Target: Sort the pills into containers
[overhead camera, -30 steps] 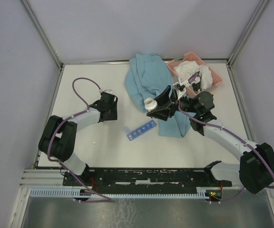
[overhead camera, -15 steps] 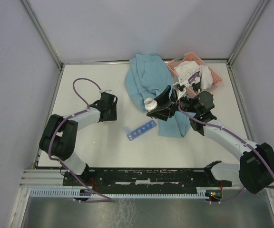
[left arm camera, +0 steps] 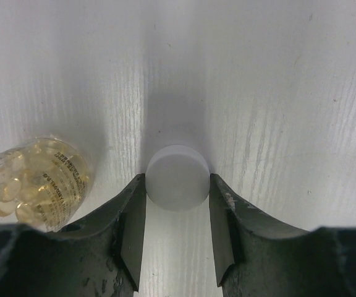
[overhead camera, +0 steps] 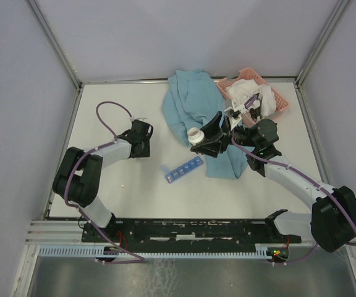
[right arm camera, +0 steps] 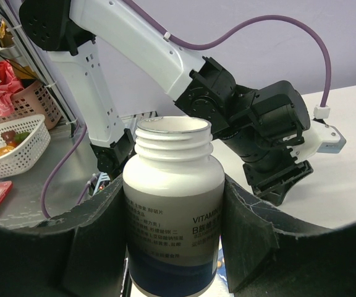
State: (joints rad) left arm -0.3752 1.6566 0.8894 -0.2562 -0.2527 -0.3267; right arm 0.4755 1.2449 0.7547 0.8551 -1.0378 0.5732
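The blue organiser strip [overhead camera: 183,169] lies on the white table in front of the blue cloth. One tiny pale pill [overhead camera: 123,185] lies on the table to its left. My right gripper [overhead camera: 207,140] is shut on an open white vitamin bottle [right arm camera: 172,210] with no cap, held upright above the strip's far end. My left gripper [overhead camera: 142,137] is low over the table at the left, its fingers against both sides of a round white cap [left arm camera: 178,176]. A clear bottle of yellowish capsules [left arm camera: 33,182] lies just left of that gripper [left arm camera: 178,185].
A crumpled blue cloth [overhead camera: 190,105] lies at the back centre and under the right gripper. A pink mesh basket [overhead camera: 261,93] with white items stands at the back right. The left arm's purple cable [overhead camera: 113,111] loops over the table.
The left arm has shifted very slightly. The right arm and the bottle have not moved.
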